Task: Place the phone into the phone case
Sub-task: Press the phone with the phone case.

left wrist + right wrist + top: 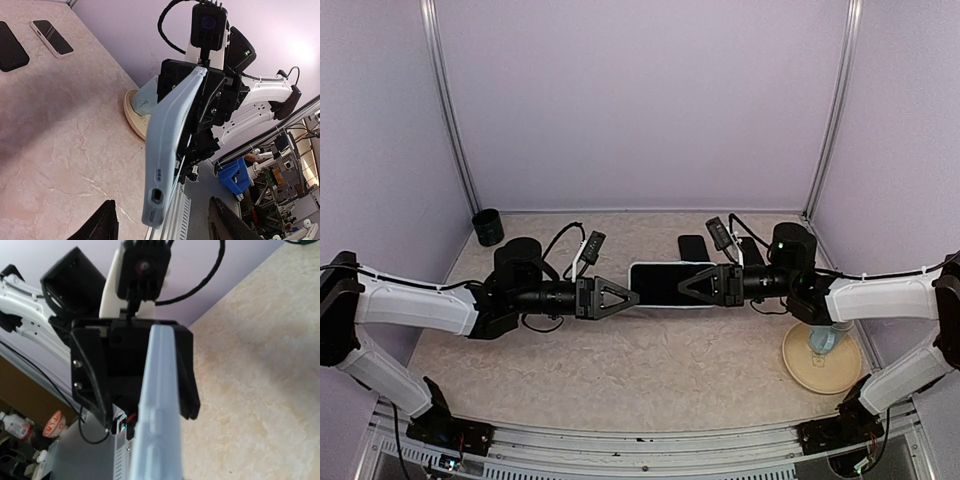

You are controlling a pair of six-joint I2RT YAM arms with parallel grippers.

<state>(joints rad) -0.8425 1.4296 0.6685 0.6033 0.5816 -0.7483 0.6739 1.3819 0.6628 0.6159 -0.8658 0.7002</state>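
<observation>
Right claw (686, 284): clamped on phone case (658, 282), right end.
Left claw (634, 298): spread, astride left end, gripping nothing.
Case axis: claw to claw.

White links (415, 303), black joints (520, 262), cables (560, 238), black fingers (100, 225).

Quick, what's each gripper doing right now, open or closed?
Left gripper: open, fingers apart either side of the phone case end.
Right gripper: shut on the phone case.

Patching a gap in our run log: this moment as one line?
right gripper: shut on phone case, off table | left gripper: open, astride case's free end | phone: looks seated
</observation>
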